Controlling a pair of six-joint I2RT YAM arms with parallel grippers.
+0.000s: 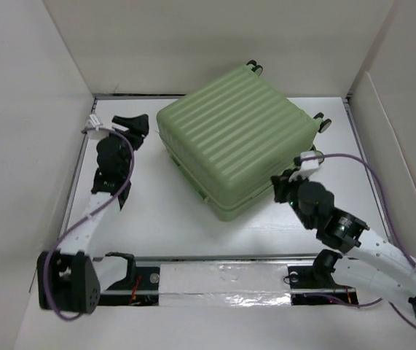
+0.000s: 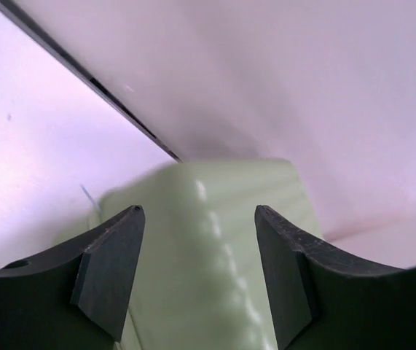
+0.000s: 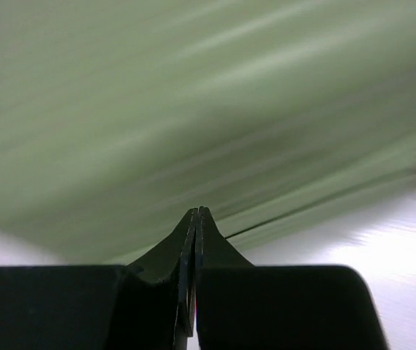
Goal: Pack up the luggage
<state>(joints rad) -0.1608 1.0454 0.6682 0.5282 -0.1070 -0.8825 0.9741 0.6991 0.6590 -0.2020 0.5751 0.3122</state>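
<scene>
Squarely in the upper centre of the overhead frame, the closed light-green suitcase (image 1: 237, 138) lay flat on the white table (image 1: 157, 219). The left gripper (image 1: 140, 130), upper left beside it, stood wide and empty; the right gripper (image 3: 195, 213), at its lower-right corner, was pinched together.

One suitcase (image 1: 233, 142), one left pincer (image 1: 138, 126), one right pincer (image 1: 279, 191).

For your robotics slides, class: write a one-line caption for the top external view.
Closed green luggage lies between an open left hand and a shut right hand.
</scene>
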